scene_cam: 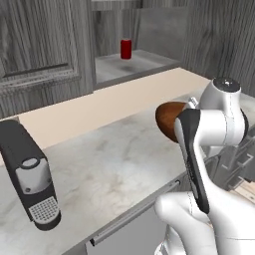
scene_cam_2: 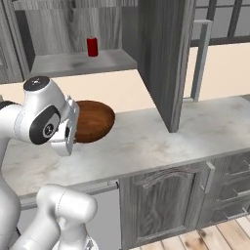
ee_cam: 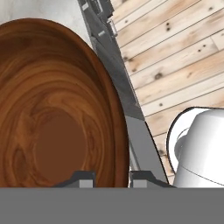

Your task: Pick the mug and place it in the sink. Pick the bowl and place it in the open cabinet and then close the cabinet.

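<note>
The gripper (ee_cam: 111,178) was clamped on the rim of the brown wooden bowl (ee_cam: 57,109), holding it tipped on edge above the marble counter (scene_cam_2: 161,141), below and in front of the open cabinet (scene_cam_2: 163,58), where a red can (scene_cam_2: 92,47) stood.

I am seeing the bowl (scene_cam_2: 93,121) hanging above the desk (scene_cam_2: 146,141), below and in front of the open cabinet (scene_cam_2: 163,58); a can (scene_cam_2: 92,47) is standing on the shelf behind.
</note>
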Motion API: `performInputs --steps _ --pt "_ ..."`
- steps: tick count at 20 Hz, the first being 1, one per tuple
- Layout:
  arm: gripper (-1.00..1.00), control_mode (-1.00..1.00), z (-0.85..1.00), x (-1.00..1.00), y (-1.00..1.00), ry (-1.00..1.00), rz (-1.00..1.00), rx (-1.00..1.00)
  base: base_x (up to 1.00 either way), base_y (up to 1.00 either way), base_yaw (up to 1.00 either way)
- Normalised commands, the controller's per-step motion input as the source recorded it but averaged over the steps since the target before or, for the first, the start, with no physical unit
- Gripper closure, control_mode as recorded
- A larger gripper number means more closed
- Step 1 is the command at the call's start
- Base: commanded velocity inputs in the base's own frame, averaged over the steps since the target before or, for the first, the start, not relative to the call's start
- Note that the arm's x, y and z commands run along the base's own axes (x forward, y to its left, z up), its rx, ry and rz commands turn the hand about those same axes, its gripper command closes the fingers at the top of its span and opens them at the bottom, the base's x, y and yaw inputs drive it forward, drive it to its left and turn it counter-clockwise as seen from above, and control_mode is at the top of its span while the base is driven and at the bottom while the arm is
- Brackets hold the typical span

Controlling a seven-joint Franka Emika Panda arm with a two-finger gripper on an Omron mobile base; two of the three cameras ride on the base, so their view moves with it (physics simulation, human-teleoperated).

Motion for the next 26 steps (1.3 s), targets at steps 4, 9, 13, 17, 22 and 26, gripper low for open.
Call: performInputs --steps 4,9,13,17,22,26 --pt "1.00 1.00 0.00 0.00 0.00 0.00 0.00 0.00 0.59 0.00 0.00" --pt "1.00 1.00 0.00 0.00 0.00 0.00 0.00 0.00 0.67 0.00 0.01" --pt "1.00 1.00 0.00 0.00 0.00 0.00 0.00 0.00 0.45 0.00 0.13" --pt "1.00 1.00 0.00 0.00 0.00 0.00 0.00 0.00 0.21 0.00 0.14" --pt "1.00 1.00 0.00 0.00 0.00 0.00 0.00 0.00 0.05 0.00 0.14" --pt "1.00 1.00 0.00 0.00 0.00 0.00 0.00 0.00 0.01 0.01 0.11"
